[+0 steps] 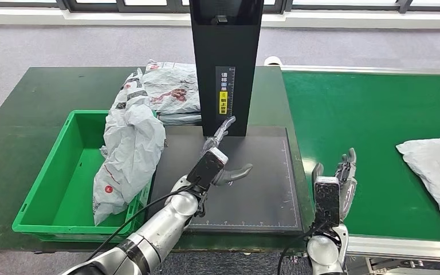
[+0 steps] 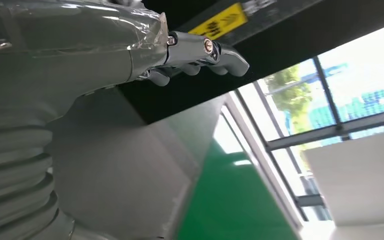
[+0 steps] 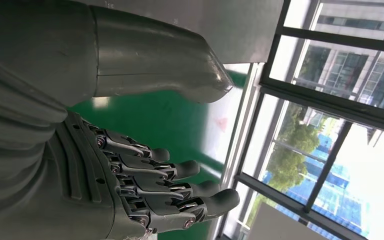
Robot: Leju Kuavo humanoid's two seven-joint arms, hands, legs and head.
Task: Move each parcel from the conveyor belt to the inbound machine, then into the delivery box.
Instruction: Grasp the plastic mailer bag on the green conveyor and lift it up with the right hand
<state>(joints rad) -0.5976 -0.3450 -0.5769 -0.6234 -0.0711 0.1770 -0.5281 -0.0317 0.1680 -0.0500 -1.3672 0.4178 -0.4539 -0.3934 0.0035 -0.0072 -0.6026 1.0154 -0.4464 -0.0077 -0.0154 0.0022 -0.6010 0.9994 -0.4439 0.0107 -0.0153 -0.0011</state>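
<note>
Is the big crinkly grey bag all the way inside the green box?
No, only partly. The grey bag leans over the green box's right wall, its lower end inside and its upper part spilling onto the table.

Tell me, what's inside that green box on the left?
One crumpled grey parcel lies in the green box, slumped against its right wall and sticking out above the rim. The floor beside it looks bare. Anything beneath the parcel is hidden.
</note>
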